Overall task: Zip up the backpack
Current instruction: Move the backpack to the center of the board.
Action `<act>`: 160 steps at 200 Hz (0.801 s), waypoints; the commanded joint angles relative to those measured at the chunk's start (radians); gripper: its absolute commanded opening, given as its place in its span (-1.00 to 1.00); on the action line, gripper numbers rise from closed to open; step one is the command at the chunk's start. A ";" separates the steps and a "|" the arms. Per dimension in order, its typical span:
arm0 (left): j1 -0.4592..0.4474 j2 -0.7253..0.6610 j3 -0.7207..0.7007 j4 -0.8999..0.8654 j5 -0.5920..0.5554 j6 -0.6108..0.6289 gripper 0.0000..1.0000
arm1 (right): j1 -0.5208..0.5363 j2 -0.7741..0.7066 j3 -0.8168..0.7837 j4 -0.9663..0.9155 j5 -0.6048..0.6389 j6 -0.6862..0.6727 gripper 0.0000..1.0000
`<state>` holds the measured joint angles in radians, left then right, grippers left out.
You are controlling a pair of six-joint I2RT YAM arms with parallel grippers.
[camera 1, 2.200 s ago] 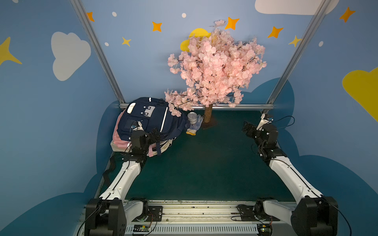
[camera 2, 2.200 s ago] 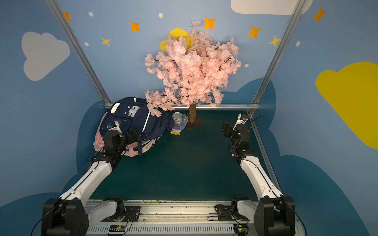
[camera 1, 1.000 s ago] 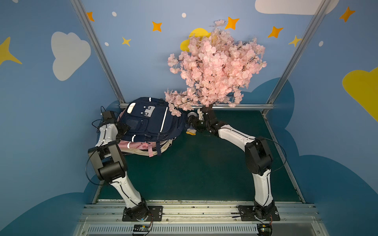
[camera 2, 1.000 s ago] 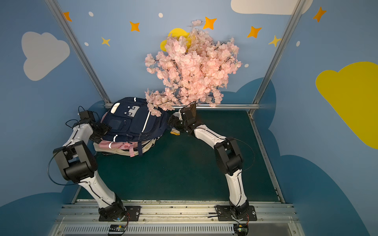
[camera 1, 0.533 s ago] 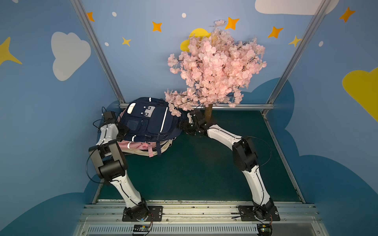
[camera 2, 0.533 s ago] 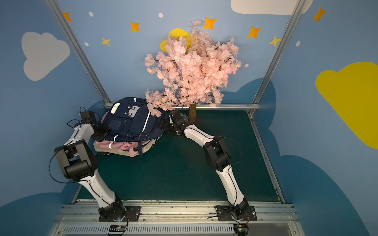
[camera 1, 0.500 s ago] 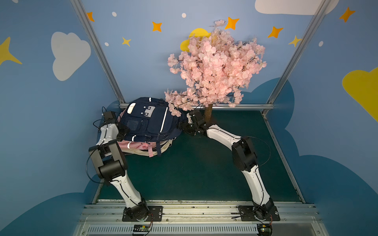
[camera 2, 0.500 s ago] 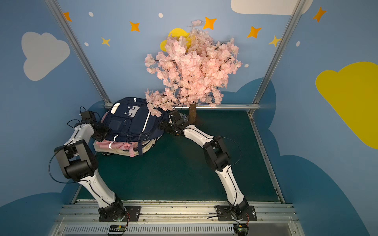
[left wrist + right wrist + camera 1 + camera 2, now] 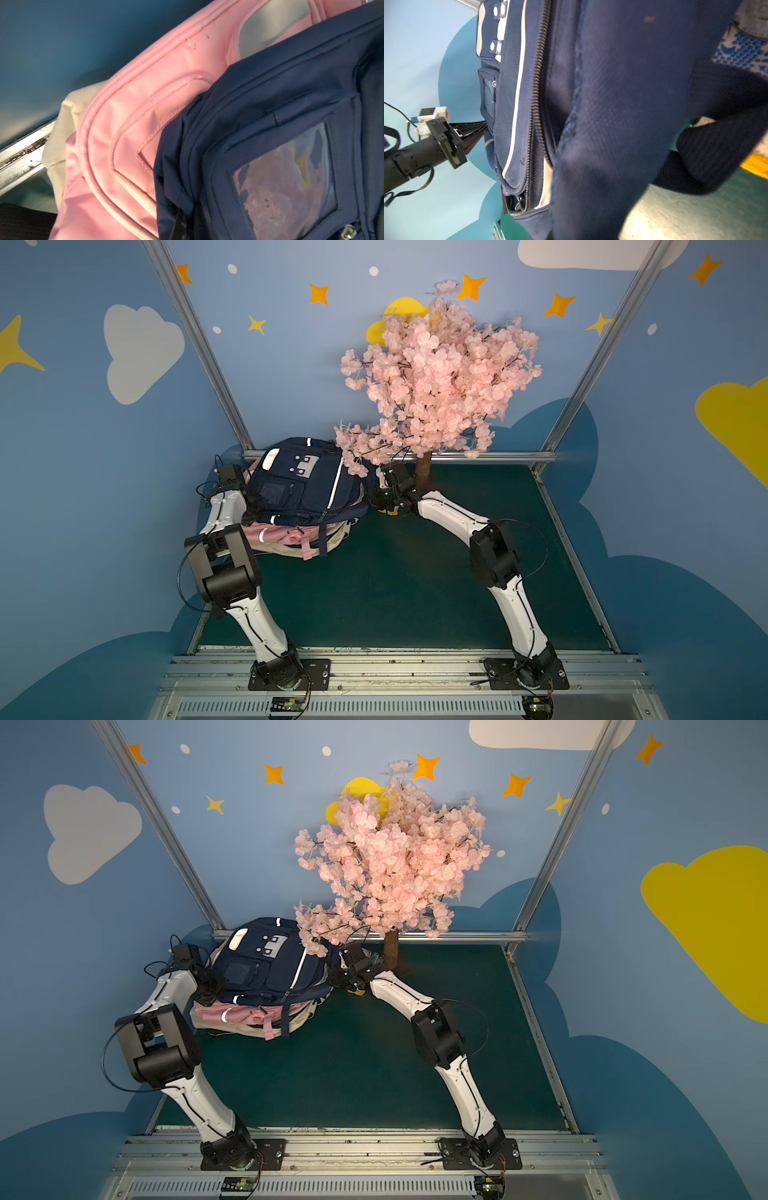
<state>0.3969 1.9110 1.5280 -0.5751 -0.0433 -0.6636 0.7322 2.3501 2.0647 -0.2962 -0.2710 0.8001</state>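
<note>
The left gripper point(image 9: 254, 506) is clamped on the left side edge of the navy-blue fabric backpack point(image 9: 305, 485). In the right wrist view its 2 black fingers point(image 9: 469, 125) taper together into that edge. The right gripper point(image 9: 375, 501) is closed too, pushed against the backpack's right side under the low branches of the pink artificial blossom tree point(image 9: 436, 377). Its fingertips are hidden behind a fold of navy cloth, so I cannot tell what, if anything, they pinch.

The backpack lies in the far-left corner of the dark green table point(image 9: 395, 580), front panel up. It sits on a stack of 2 other bags: a pale pink fabric backpack point(image 9: 272, 536) and, under that, a cream fabric bag point(image 9: 291, 551). Its long axis runs from left to right along the back wall. The end with the white oval patch point(image 9: 272, 457) points at the left wall. The long side with the loose navy strap point(image 9: 322, 541) points toward the base.

In the right wrist view a black coil zipper point(image 9: 536, 83) runs across the backpack's right end. Toward 1 end its 2 rows stand apart, and a metal zipper pull point(image 9: 519, 204) sits at the corner. A white glove with blue dots point(image 9: 741, 47) lies near the right gripper.
</note>
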 commanded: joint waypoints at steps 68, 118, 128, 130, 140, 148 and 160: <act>-0.189 -0.524 -0.156 -0.041 0.037 0.008 -0.95 | 0.049 -0.364 -0.201 0.029 0.037 -0.150 -1.00; -0.357 -0.843 -0.372 -0.098 0.018 0.011 -0.96 | 0.076 -0.673 -0.617 0.097 0.068 -0.189 -1.00; -0.396 -0.891 -0.427 -0.112 0.016 -0.001 -0.95 | 0.083 -0.750 -0.716 0.106 0.088 -0.196 -1.00; -0.402 -0.899 -0.439 -0.114 0.018 -0.004 -0.95 | 0.082 -0.765 -0.740 0.108 0.093 -0.197 -1.00; -0.436 -0.939 -0.504 -0.109 0.038 -0.023 -0.95 | 0.087 -0.844 -0.846 0.121 0.110 -0.190 -1.00; -0.468 -0.966 -0.564 -0.089 0.054 -0.048 -0.95 | 0.088 -0.908 -0.927 0.128 0.126 -0.182 -1.00; -0.516 -0.982 -0.645 -0.032 0.098 -0.079 -0.95 | 0.089 -1.004 -1.045 0.126 0.159 -0.165 -1.00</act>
<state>-0.0216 0.9520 1.0046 -0.6506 -0.1242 -0.6895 0.7853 1.5204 1.1629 -0.2955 -0.1127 0.6464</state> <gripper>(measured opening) 0.051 0.095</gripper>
